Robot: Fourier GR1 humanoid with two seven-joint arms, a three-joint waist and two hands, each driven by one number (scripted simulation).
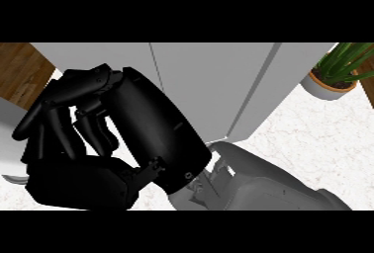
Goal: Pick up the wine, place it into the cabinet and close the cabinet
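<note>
hand: filling the left side, fingers curling, nothing visibly held
cabinet: closed-looking, sitting right behind
plant pot: hugging the far-right corner

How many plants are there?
1. A potted plant stands on the counter at the top right, beside the grey cabinet. The big black robot hand fills the left and may hide others.
</note>
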